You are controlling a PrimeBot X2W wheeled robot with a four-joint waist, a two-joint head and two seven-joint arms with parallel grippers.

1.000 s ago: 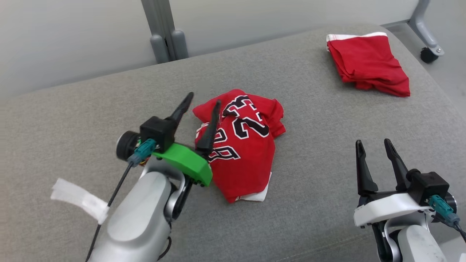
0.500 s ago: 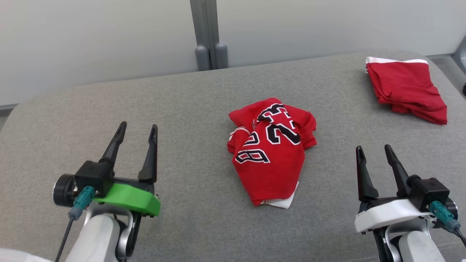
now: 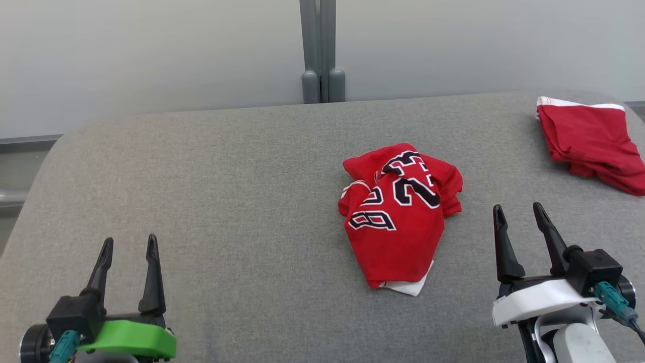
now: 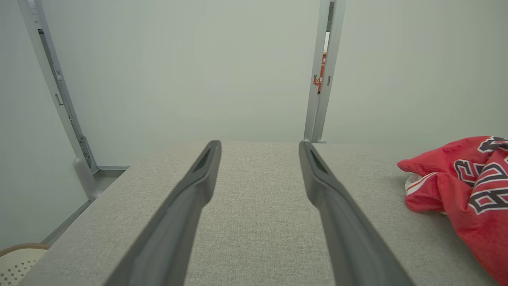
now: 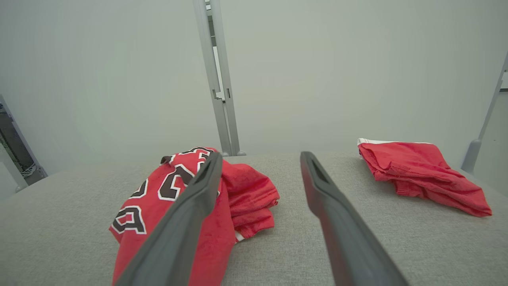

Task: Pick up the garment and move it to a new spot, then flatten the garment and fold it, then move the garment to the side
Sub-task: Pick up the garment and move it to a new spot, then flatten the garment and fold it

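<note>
A crumpled red jersey with black-and-white numerals lies in a heap on the grey padded table, right of centre. It also appears at the right edge of the left wrist view as the jersey, and behind the left finger in the right wrist view as the jersey. My left gripper stands open at the lower left, far from the jersey, nothing between its fingers. My right gripper stands open at the lower right, just right of the jersey and apart from it.
A second red garment with a white band lies folded at the table's far right, also seen as red cloth. A grey post rises behind the table. A pale basket sits on the floor past the table's left edge.
The head camera has swung, shifting the whole picture rightward. My left gripper, over the jersey's left side a second ago, has drawn back to the lower left, empty. The right gripper has moved a little, still open.
</note>
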